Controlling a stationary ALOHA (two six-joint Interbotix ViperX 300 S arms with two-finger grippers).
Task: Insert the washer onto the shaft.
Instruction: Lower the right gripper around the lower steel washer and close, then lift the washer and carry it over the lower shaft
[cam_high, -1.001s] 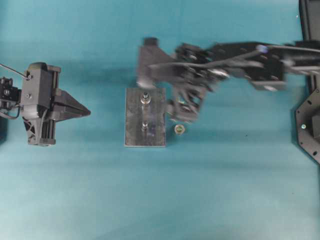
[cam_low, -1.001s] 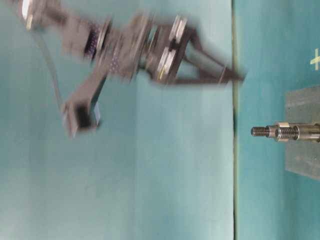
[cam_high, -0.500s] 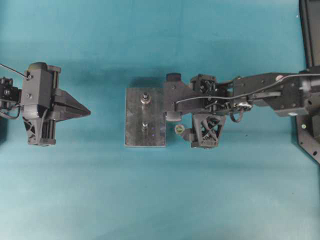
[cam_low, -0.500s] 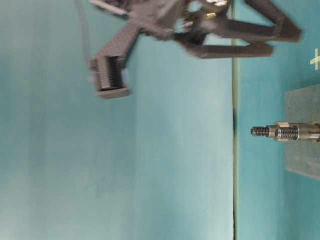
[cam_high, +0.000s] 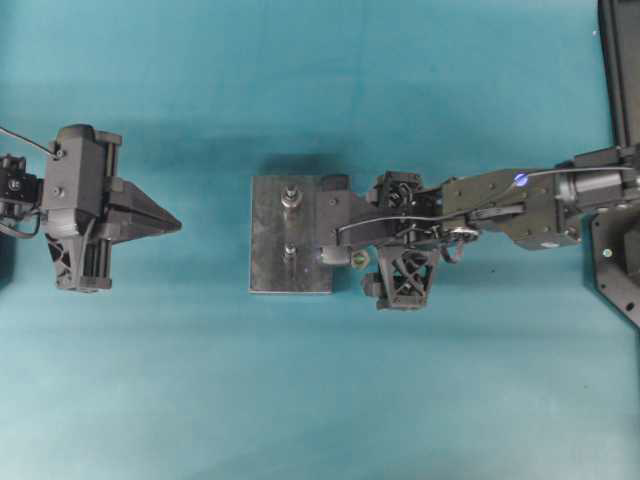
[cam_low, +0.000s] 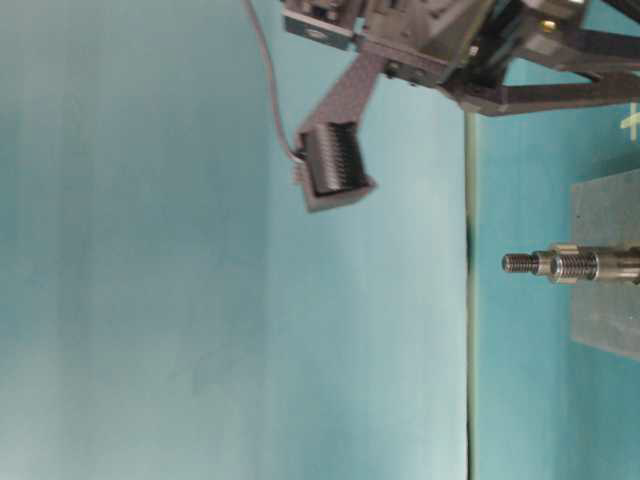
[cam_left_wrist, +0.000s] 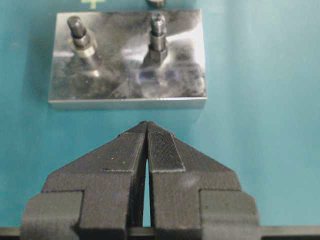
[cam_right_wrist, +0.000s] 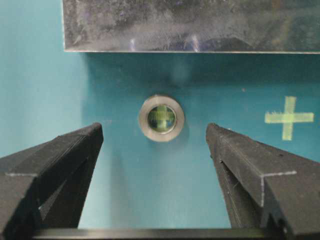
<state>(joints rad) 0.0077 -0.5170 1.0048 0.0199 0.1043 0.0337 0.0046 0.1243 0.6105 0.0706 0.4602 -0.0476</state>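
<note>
In the overhead view the metal plate (cam_high: 290, 235) lies near the middle of the teal table (cam_high: 300, 400), with two shafts (cam_high: 291, 197) standing on it, one nearer the far edge of the plate and one nearer its middle. The right gripper (cam_high: 340, 258) reaches over the plate's right edge, and the washer (cam_high: 359, 260) lies on the table just beside that edge, partly under the gripper. The left gripper (cam_high: 172, 224) waits well apart on the left side, its fingers pressed together and holding nothing. In the table-level view a threaded shaft (cam_low: 560, 264) stands up from the plate (cam_low: 610, 290), and the right arm is above the table. In the left wrist view the closed fingers (cam_left_wrist: 160, 152) point at the plate (cam_left_wrist: 127, 85). In the right wrist view the washer (cam_right_wrist: 161, 118) lies flat on the table between the two wide-apart fingers (cam_right_wrist: 60, 155), touching neither, close to the plate's edge (cam_right_wrist: 190, 25); a yellow cross mark (cam_right_wrist: 289, 117) is at its side.
</note>
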